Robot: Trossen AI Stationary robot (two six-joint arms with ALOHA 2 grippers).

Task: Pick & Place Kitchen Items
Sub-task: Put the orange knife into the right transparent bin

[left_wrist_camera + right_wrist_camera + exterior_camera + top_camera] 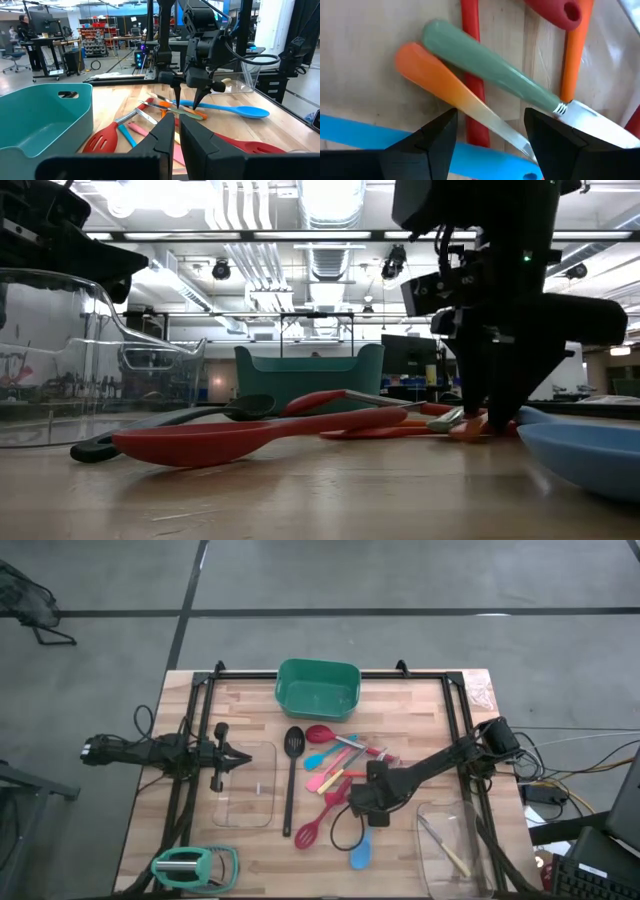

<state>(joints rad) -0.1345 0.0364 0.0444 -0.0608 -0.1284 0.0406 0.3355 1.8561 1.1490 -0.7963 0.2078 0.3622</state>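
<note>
Claw, right (490, 127): apart, straddling orange-handled knife (435, 80) | knife lies crosswise | left claw (176, 132): together

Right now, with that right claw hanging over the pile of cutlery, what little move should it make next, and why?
Probably close. The right gripper is down at the table with its fingers open either side of the orange-handled piece. The green-handled piece lies against it, so it may get nudged.

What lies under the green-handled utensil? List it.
Under the green-handled utensil a red handle crosses, with the orange-handled utensil alongside. The right gripper stands open over both. How far the red handle runs beneath is covered.
</note>
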